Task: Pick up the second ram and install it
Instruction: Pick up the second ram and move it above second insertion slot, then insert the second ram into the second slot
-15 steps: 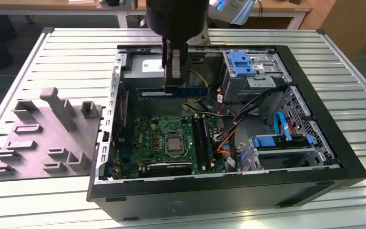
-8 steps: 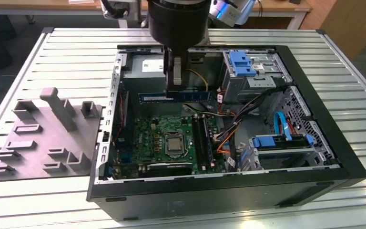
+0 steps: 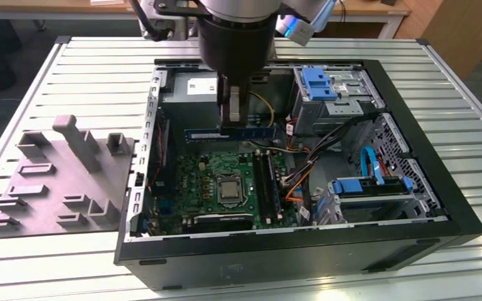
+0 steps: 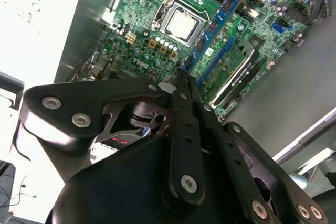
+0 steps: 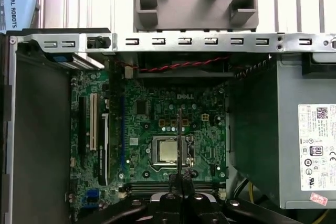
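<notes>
Black two-finger gripper (image 3: 231, 124) is clamping the second ram (image 3: 253, 133), a slim dark-blue memory stick, with its fingers pressing on the stick's two faces. The stick is hanging level inside the open black computer case (image 3: 308, 257). It is sitting over the green motherboard (image 3: 199, 179), by the processor, well clear of the grey metal power supply (image 5: 262, 129). A white printed label (image 5: 316, 145) is showing on the supply.

Print covers the white label (image 5: 316, 148) on the power supply (image 5: 262, 129) — lettering marks the motherboard (image 5: 152, 111).
</notes>
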Controlling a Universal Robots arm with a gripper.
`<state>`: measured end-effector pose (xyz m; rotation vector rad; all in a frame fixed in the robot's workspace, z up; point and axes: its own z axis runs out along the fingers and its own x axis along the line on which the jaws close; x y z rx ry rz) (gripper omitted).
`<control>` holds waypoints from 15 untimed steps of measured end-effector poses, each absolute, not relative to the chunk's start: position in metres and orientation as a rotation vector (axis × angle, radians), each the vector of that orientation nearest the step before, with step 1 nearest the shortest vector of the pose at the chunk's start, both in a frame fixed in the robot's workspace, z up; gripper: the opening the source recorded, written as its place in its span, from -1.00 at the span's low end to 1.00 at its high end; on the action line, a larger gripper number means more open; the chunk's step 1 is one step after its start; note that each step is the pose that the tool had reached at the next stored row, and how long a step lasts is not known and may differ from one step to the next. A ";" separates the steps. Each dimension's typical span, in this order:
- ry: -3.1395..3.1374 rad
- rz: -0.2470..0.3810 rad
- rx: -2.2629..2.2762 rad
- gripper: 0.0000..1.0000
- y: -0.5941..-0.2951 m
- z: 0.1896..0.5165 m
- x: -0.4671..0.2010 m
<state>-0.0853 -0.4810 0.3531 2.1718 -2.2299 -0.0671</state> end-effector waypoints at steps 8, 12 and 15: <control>-2.230 -0.067 2.172 -0.76 -0.481 0.339 -0.084; -2.230 -0.067 2.172 -0.76 -0.481 0.336 -0.083; -2.230 -0.067 2.172 -0.76 -0.481 0.336 -0.083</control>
